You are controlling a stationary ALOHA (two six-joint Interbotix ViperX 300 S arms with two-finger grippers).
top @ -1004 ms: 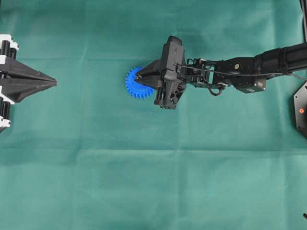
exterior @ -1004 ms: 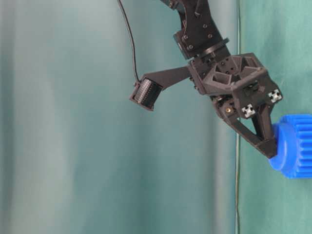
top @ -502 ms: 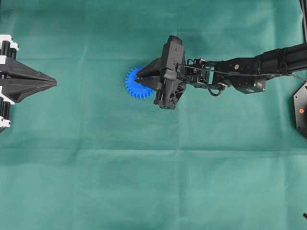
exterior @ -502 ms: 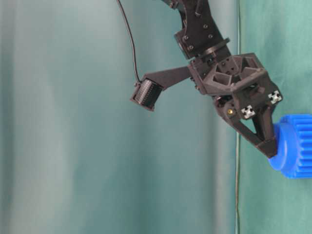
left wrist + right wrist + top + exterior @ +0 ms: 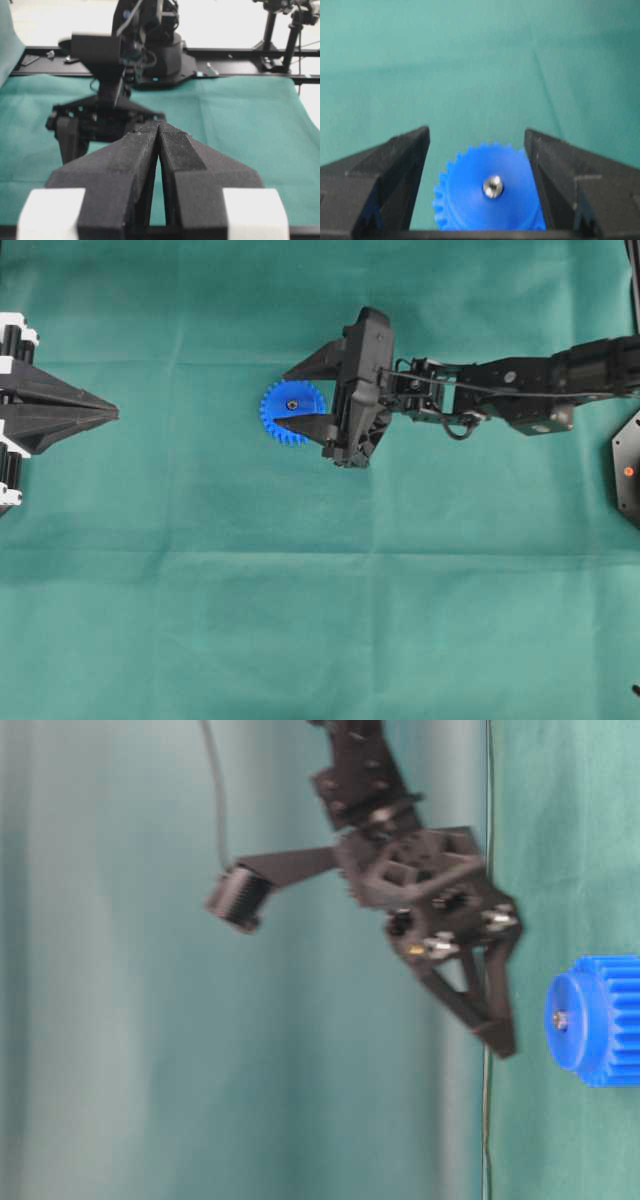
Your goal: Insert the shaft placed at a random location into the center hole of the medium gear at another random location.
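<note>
The medium gear (image 5: 290,412) is a bright blue toothed wheel lying flat on the green cloth. The silvery shaft (image 5: 292,404) stands in its center hole, and only its top end shows (image 5: 493,186). My right gripper (image 5: 283,400) hangs open above the gear, one finger on each side, touching neither gear nor shaft. In the table-level view its fingertips (image 5: 503,1042) stand clear of the hub (image 5: 562,1020). In the right wrist view the gear (image 5: 470,205) lies between the spread fingers (image 5: 395,165). My left gripper (image 5: 112,414) rests at the far left, shut on nothing (image 5: 159,126).
Green cloth (image 5: 320,600) covers the whole table. A black fixture (image 5: 628,468) sits at the right edge. The right arm (image 5: 520,380) reaches in from the right. In the left wrist view the right gripper's body (image 5: 107,117) stands ahead and to the left.
My right gripper has opened wide and drawn back off the gear's hub, leaving the shaft standing in the center hole. The left arm has not moved.
</note>
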